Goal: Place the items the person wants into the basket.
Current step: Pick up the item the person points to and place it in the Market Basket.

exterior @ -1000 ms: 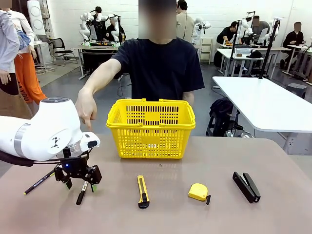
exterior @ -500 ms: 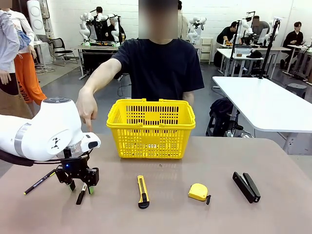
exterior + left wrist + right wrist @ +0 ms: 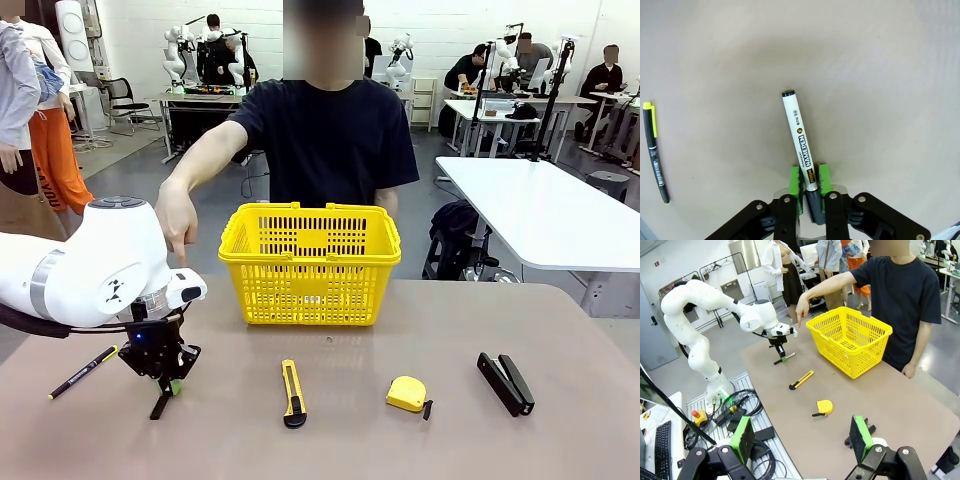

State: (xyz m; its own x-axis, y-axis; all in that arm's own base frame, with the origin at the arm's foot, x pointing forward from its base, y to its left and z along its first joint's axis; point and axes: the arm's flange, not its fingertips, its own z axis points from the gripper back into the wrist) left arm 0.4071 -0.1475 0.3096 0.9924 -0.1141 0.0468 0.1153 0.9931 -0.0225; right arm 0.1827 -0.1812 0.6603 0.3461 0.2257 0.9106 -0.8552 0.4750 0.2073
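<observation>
Marker (image 3: 799, 135) is pinched at its dark end by the left gripper (image 3: 809, 174) over the counter (image 3: 880, 75); right gripper (image 3: 801, 437) stands wide open, empty.

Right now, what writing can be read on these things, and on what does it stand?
"NAMEPEN", with a circled "F": on the white label of the marker, gripped by the left gripper.
Smaller print on that label: too small to read.
Print on the pen: too small to read.
On the knife, tape measure, stapler and basket: nothing readable.
</observation>
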